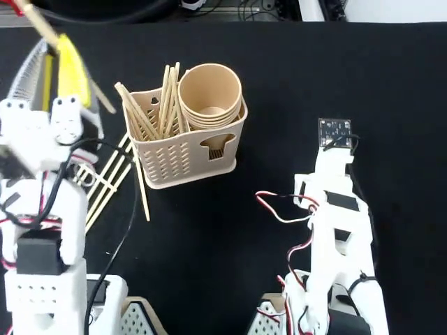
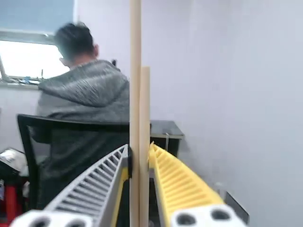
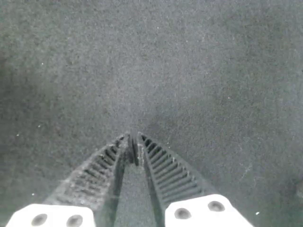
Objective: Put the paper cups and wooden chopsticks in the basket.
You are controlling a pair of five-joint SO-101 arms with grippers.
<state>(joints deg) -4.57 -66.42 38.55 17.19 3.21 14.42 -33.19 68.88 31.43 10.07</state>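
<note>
Left gripper pinching 2 chopsticks between its fingers, right gripper closed on nothing

Left arm tilted upward, jaws pinching two chopsticks; right arm pointing down, jaws closed.

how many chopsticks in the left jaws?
2: one chopstick and a second chopstick against it, both clamped in the left gripper. Another could hide behind them.
</note>
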